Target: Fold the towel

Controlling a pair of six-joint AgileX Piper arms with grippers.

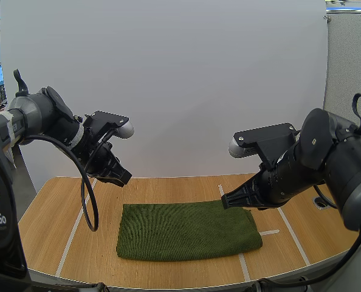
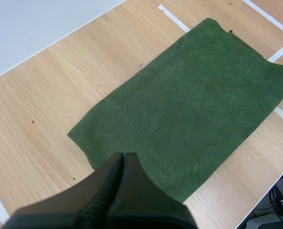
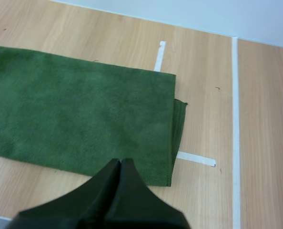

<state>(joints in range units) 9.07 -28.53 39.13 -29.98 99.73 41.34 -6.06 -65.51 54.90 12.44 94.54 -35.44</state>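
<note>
One green towel [image 1: 189, 230] lies flat on the wooden table [image 1: 53, 213], near its middle and toward the near edge. Its long axis runs left to right, with the short ends facing each arm. At the right end I can see in the right wrist view that it is doubled: the top layer [image 3: 84, 114] stops just short and a strip of the lower layer shows beyond it. A short piece of white tape [image 3: 195, 159] pokes out from under that end.

My left gripper [image 1: 123, 177] hangs in the air above the table just beyond the towel's far-left corner, its fingers pressed together into one dark wedge [image 2: 124, 155]. My right gripper [image 1: 224, 202] hovers over the towel's far-right corner, fingers likewise closed on nothing [image 3: 120, 162]. Neither touches the cloth.
</note>
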